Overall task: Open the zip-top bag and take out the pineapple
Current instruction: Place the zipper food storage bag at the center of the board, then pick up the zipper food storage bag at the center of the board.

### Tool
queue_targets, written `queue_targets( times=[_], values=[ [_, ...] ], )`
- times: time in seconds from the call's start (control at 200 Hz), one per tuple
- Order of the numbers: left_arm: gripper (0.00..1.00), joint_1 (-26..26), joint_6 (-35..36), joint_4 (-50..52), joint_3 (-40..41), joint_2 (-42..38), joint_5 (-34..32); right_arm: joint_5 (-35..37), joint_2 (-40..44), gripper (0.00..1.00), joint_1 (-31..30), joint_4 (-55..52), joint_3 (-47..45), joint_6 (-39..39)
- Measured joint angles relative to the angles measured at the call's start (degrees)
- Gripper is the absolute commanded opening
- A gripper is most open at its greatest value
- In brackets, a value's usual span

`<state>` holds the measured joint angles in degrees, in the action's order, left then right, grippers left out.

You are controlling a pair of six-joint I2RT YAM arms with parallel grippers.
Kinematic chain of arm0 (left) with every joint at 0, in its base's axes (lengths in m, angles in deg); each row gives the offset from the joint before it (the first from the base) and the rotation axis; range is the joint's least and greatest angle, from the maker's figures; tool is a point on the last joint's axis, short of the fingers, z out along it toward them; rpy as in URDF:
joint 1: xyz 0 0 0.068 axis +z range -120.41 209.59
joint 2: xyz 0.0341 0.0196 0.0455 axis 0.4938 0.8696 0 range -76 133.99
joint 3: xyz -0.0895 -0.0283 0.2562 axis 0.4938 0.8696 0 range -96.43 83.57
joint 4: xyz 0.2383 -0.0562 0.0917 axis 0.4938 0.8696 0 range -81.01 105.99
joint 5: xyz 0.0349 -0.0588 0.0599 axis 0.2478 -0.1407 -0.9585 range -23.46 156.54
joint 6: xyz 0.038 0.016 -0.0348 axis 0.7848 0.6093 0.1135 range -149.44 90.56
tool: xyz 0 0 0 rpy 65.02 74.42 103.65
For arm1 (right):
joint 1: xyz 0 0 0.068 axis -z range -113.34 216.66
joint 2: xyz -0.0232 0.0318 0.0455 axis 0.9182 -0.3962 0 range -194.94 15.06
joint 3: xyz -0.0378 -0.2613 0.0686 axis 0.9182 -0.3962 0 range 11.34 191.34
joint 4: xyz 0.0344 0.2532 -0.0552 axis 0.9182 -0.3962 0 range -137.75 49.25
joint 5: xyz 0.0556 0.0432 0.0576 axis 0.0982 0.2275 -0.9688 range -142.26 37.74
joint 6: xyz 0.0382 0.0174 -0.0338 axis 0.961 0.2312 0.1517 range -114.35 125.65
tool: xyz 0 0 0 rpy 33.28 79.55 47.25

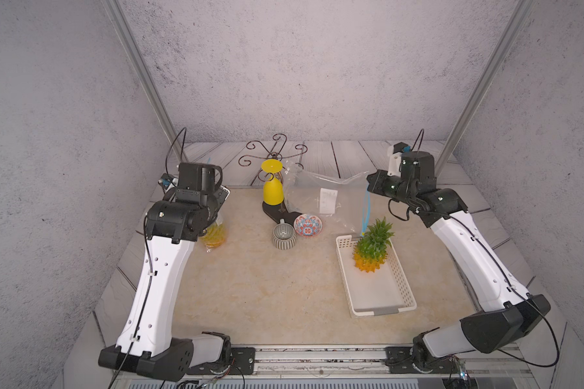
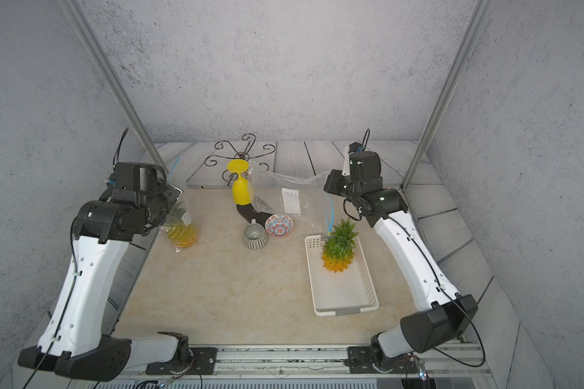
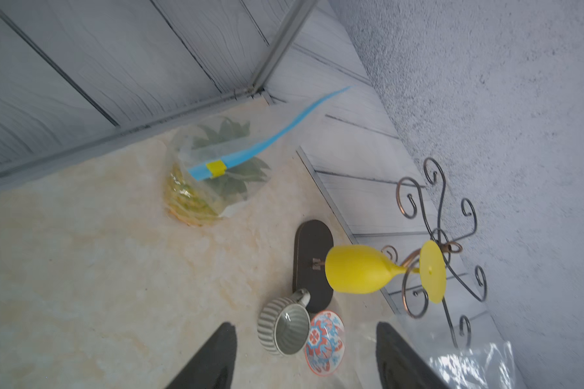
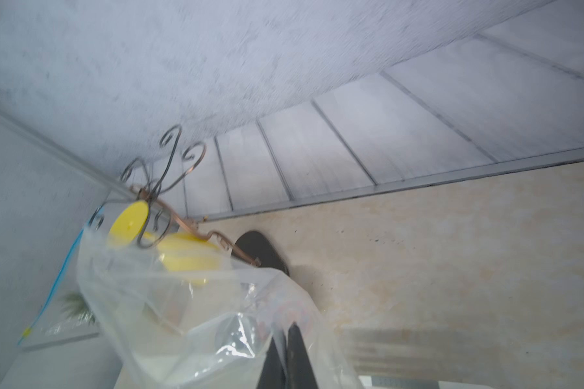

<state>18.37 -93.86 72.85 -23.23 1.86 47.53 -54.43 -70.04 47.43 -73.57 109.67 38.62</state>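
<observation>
My right jaws are pressed together on a corner of the empty zip-top bag [image 1: 317, 192], and its slack film stretches toward the wire stand [image 1: 276, 155]. One pineapple [image 1: 368, 256] stands free in the white basket [image 1: 404, 283]. My left jaws are spread and hold nothing, near a second bag [image 3: 213, 192] on the tabletop [image 1: 250, 286] with fruit inside. I'd swing the film slowly clear of those hooks before dropping it.

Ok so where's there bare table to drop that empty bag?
The wide front stretch of table between the bagged pineapple and the white basket is bare. Crowded at the back middle: goblet, wire rack, ribbed cup and patterned bowl sit bunched together.
</observation>
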Motion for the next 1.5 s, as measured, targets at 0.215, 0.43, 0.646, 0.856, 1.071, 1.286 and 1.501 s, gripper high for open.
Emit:
queue_targets(
  times=[0.215, 0.43, 0.646, 0.856, 1.071, 1.286, 1.501],
  values=[
    [0.67, 9.6, -3.9, 3.0, -5.4, 8.2, -0.4, 1.1, -8.3, 0.0, 4.7, 5.9, 2.4, 9.8],
    [0.66, 19.8, -11.9, -0.6, -6.5, 13.7, 9.0, -5.3, -24.1, 0.53, 8.8, 8.2, 9.5, 16.2],
    [0.78, 21.7, -26.0, 0.7, -13.2, 22.3, 16.1, -5.1, -26.7, 0.64, 9.6, 3.9, 14.9, 12.2],
    [0.83, 21.7, -43.0, 1.3, -8.6, 18.1, 19.9, -3.6, -23.1, 0.65, 8.6, 3.8, 12.9, 7.7],
    [0.86, 21.9, -52.1, -0.7, -8.2, 18.2, 22.1, -3.3, -19.4, 0.66, 6.7, 3.5, 10.8, 5.6],
    [0.87, 21.9, -54.6, -2.4, -6.0, 19.5, 22.0, -3.3, -18.0, 0.66, 4.7, 3.6, 9.6, 4.6],
    [0.57, 22.9, -55.6, -6.5, -4.1, 21.5, 21.5, -3.5, -17.5, 0.65, 3.8, 3.7, 8.8, 4.4]
  ],
)
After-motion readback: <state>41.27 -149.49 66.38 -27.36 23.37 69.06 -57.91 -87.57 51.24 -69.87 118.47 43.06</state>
